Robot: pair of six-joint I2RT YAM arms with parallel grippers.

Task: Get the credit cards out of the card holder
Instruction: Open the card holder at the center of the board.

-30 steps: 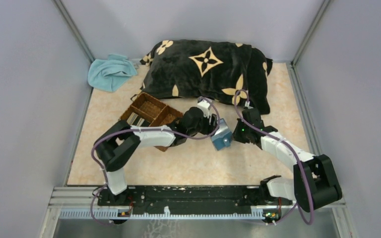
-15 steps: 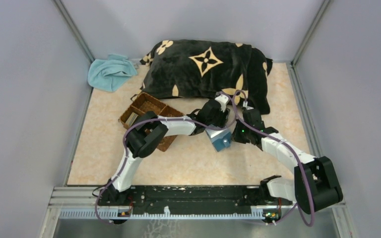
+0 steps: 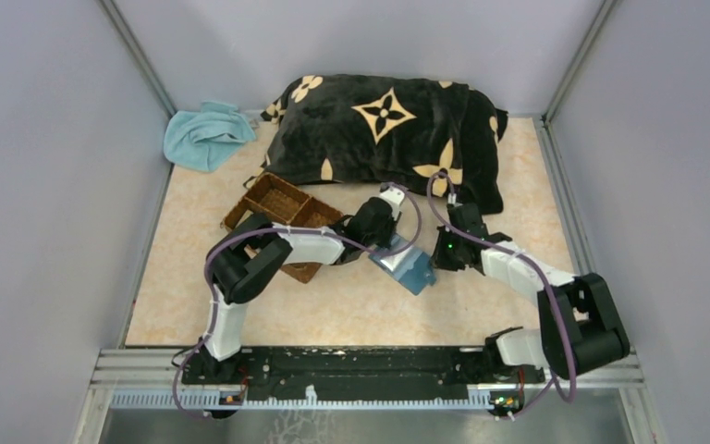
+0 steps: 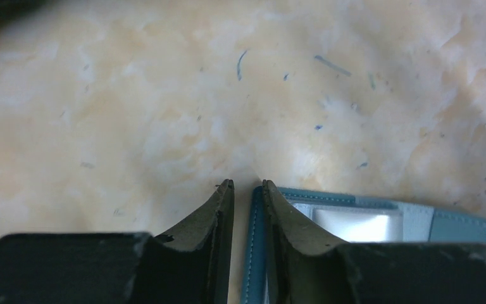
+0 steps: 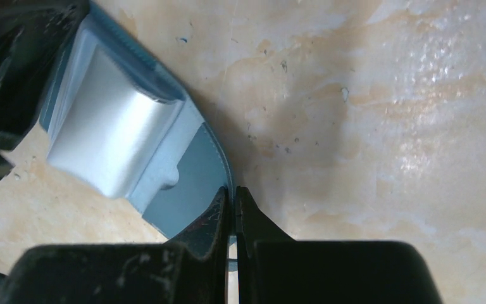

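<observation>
Widest of all is the marbled table [image 3: 351, 310]. A black pillow [image 3: 388, 139] with pale flowers sprawls across its far side. Left of centre sits a brown woven tray [image 3: 261, 185], and a teal cloth [image 3: 205, 134] is bunched in the far left corner.

Now the prize: the card holder [image 3: 409, 268] lies opened out near the middle of the table, right between the two arms. It looks light, thin and floppy, soft stitched walls that will fold or drag along unless something pins them.

Tucked in its pocket is a silvery card [image 5: 111, 136], only partly showing. It should be stiff but slick and very thin, best taken by the exposed short edge and drawn straight along the pocket. No other cards can be made out.

On to the jaws. The right gripper [image 5: 234, 193] is squeezed almost to nothing. The teal rim of the card holder's flap runs right into its tips, so that reads as a firm pinch on the border.

The left gripper [image 4: 247, 187] has its jaws only a slit apart at the card holder's opposite edge. One finger lies over the card holder and a sliver of table shows beside the other. That is close work, but no clamp can be seen there.
</observation>
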